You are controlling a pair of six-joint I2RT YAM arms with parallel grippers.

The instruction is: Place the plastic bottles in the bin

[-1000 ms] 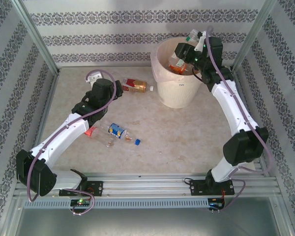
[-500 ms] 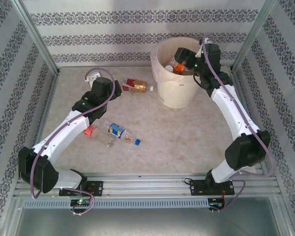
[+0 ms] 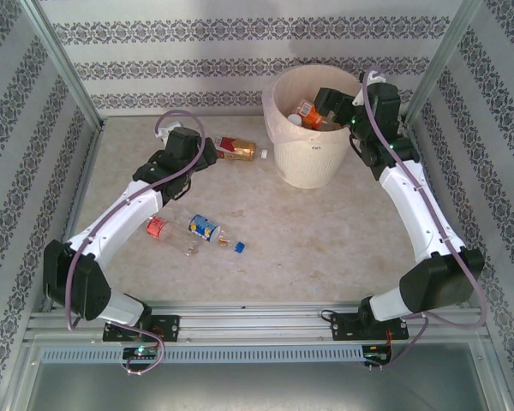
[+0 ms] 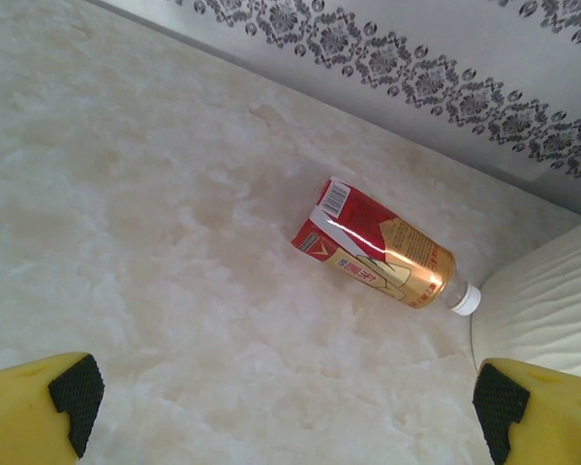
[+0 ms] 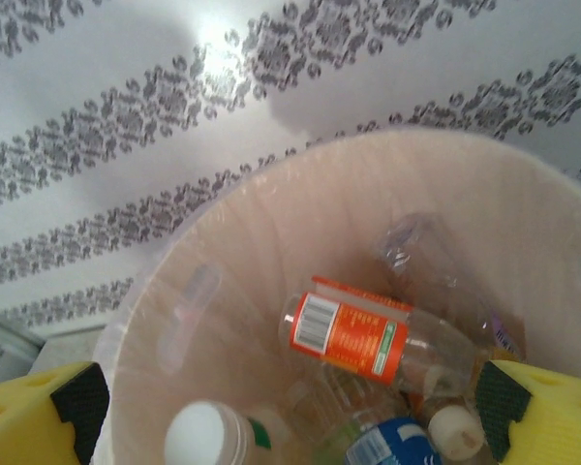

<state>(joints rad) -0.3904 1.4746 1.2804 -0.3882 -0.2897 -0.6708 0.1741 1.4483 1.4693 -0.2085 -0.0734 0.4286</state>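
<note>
- The bin point(image 3: 313, 163), a cream-white bucket with a thin pinkish liner folded over its rim, stands a little right of the table's middle, close to the patterned back wall.
- The right gripper point(image 3: 328, 104) hangs over the right side of the bin's mouth. Its claw is spread wide and has hold of nothing.
- From that wrist's camera, the yellow fingers point(image 5: 537, 421) with dark pads sit at the two lower corners, with the bin's inside between them.
- Down in the bin an orange-labelled bottle point(image 5: 351, 339) lies on its side, barcode up, on top of the others.
- Below it are a white-capped bottle point(image 5: 203, 436) and a blue-labelled bottle point(image 5: 387, 450). A crumpled clear bottle point(image 5: 421, 257) leans by the far wall.
- The left gripper point(image 3: 207, 156) hangs well above the table, to the left of the bin. Its claw is also wide open and empty.
- Just ahead of it a red-and-gold-labelled bottle point(image 4: 373, 257) lies on its side on the table. Its white cap points at the bin's ribbed wall and is just beside it; I cannot tell whether they touch.
- Nearer the arms, left of the table's middle, lies a blue-and-yellow-labelled bottle point(image 3: 204, 228) with a blue cap at its near end.
- Just beside that, on its left, is a clear red-labelled bottle point(image 3: 158, 227), close to the left arm point(image 3: 120, 214).
</note>
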